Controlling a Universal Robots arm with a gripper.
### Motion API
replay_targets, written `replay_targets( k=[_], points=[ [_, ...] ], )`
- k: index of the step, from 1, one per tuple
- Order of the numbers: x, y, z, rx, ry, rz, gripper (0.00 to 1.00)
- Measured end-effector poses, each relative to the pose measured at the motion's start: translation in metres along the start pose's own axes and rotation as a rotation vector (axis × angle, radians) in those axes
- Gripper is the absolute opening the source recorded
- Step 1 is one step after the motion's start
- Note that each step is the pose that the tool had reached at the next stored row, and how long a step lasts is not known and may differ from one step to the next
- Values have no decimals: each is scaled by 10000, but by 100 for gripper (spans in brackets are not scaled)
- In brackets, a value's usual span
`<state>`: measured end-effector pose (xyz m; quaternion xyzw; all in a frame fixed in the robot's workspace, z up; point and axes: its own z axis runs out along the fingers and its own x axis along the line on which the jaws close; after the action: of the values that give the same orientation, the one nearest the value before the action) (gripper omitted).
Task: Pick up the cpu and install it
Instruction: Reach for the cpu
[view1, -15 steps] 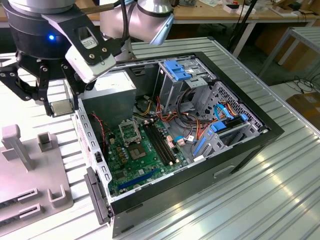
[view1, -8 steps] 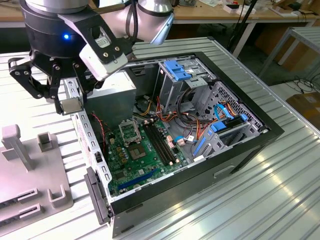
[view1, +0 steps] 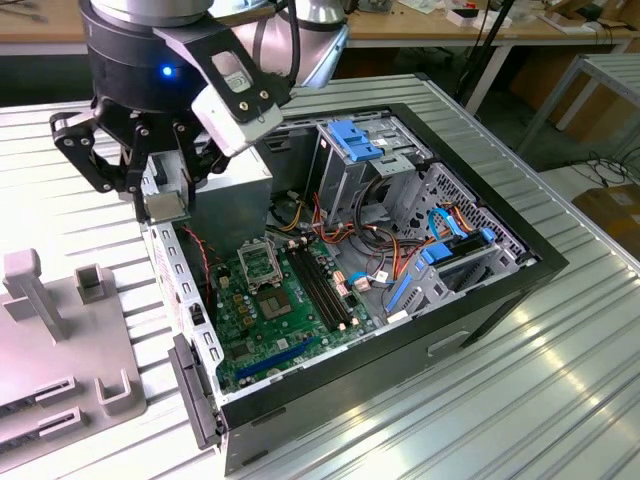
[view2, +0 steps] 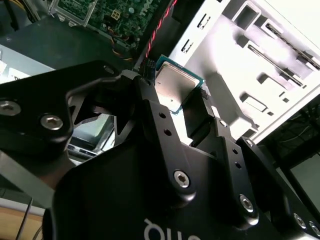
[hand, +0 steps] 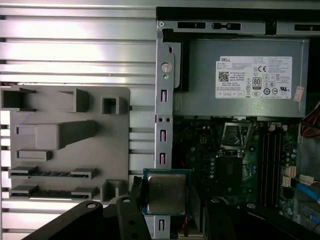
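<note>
Fingers (view2: 150, 107) of the gripper (view2: 175, 96) pinch the cpu (view2: 175, 81) by two opposite edges. In both wrist views we see its silvery lid and greenish rim turned toward the cameras, lying flat between the black links. In the exterior view we find the arm (view1: 140, 50) coming in from the upper edge with its wrist pointing down. The gripper's linkage spreads to either side and the chip hangs level at its tip.

We place the chip in the air above the case wall (view1: 170, 280) on the exterior view's left; the first wrist view shows that perforated rail passing right beneath it. Beyond the wall we see the green motherboard (view1: 250, 330) on the floor of the open computer case (view1: 330, 380). The socket (hand: 235, 136) is well apart from the held chip, with dark memory slots (view1: 322, 285) beside it. Farther in sits the grey power supply (hand: 240, 70). Outside the case, a grey fixture tray (hand: 50, 112) lies on the ribbed metal table (view1: 560, 390), and wooden benches (view1: 420, 30) cross the background.
</note>
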<state>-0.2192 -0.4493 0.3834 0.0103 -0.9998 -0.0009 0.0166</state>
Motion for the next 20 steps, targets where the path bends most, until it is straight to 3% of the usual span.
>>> replay_targets(
  k=[14, 20],
  points=[
    [-322, -7, -11, 1, 1, 0, 47],
    [-333, -7, -12, 1, 1, 0, 47]
  ],
)
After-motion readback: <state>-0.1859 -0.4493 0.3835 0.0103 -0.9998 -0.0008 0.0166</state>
